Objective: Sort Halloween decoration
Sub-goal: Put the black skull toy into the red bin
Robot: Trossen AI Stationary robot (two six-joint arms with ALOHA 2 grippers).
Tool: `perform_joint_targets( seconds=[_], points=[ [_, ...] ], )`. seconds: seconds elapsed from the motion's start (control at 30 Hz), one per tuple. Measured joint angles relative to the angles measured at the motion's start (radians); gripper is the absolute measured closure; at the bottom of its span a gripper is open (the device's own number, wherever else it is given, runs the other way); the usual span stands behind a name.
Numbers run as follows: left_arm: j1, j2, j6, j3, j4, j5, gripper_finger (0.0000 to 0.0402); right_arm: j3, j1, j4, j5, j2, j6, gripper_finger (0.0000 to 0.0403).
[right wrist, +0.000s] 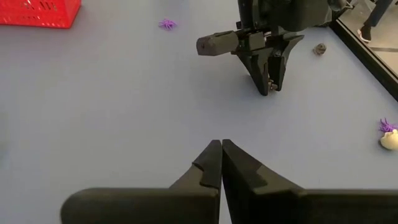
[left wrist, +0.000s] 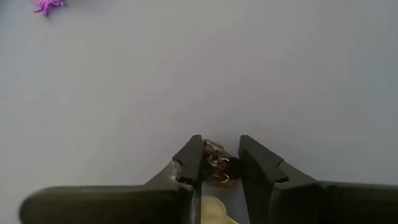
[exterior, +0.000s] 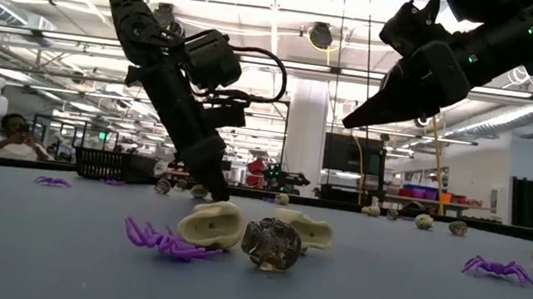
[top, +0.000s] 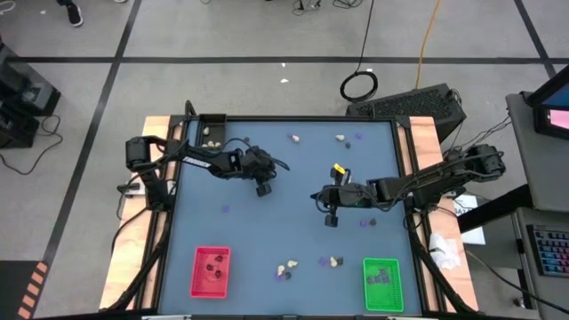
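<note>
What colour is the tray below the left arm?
Red tray, clearest in the high view.

Work surface: a table [top: 267, 231] with a blue-grey mat, framed by pale wooden side rails. On the near edge sit a red tray [top: 211, 271] at the left and a green tray [top: 383, 284] at the right; a black tray [top: 211, 131] occupies the far-left corner. Trinkets lie scattered on the mat: two cream-white lumps [top: 289, 267] with a purple bit beside them near the front middle, another cream lump [top: 335, 261] just right of these, a cream lump [top: 340, 138] and a purple bit [top: 359, 138] near the far edge, a purple bit [top: 225, 210] left of centre.
</note>
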Motion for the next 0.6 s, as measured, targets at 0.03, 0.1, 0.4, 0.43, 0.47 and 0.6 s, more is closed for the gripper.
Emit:
perform_joint_targets(
  seconds=[0.03,0.1,0.4,0.43,0.47,0.6],
  points=[
    [0.0,0.0,0.0,0.0,0.0,0.0,0.034,0.0,0.0,0.0,0.0,0.0,0.0,0.0403],
    [0.0,0.0,0.0,0.0,0.001,0.0,0.034,0.0,0.0,0.0,0.0,0.0,0.0,0.0403],
    [-0.013,-0.057,-0.002,-0.007,-0.033,0.018,0.034,0.0,0.0,0.0,0.0,0.0,0.0,0.0403],
    [-0.018,-0.066,-0.003,-0.008,-0.034,0.024,0.0341,0.0,0.0,0.0,0.0,0.0,0.0,0.0403],
    [-0.021,-0.077,-0.003,-0.008,-0.031,0.025,0.0344,0.0,0.0,0.0,0.0,0.0,0.0,0.0403],
    [-0.043,-0.126,-0.01,-0.006,-0.061,0.028,0.0371,0.0,0.0,0.0,0.0,0.0,0.0,0.0403]
  ],
)
